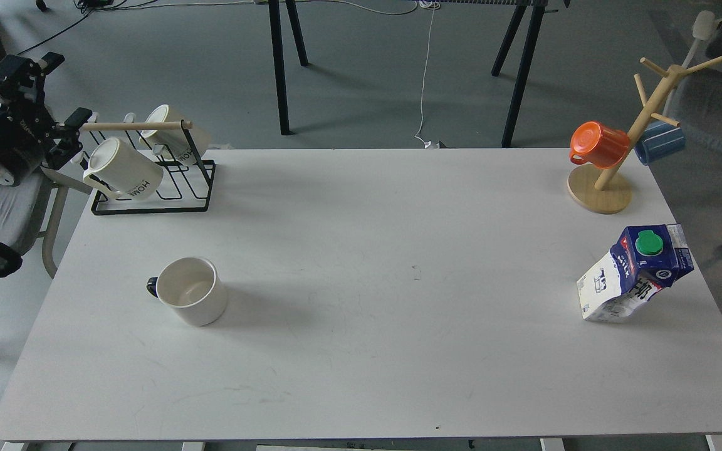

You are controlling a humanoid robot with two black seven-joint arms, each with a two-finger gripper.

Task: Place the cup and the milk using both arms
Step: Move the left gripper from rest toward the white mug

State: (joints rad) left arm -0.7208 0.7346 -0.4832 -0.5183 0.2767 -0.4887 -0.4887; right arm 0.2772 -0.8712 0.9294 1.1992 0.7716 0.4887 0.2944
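Head view: the plain white ceramic cup (190, 290) stands upright desk-left, rigid, breakable, likely best gripped across its rim. The dented blue-and-white milk carton (635, 274) stands desk-right; light, crushable, take its sides. Left jaws are open; right jaws unseen.

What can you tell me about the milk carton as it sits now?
The milk carton is a small blue-and-white gable-top pack, paperboard by its look, with a round green screw cap and printed lettering. Its sides look dented. It stands alone near the table's right edge, in front of the wooden mug tree, untouched.
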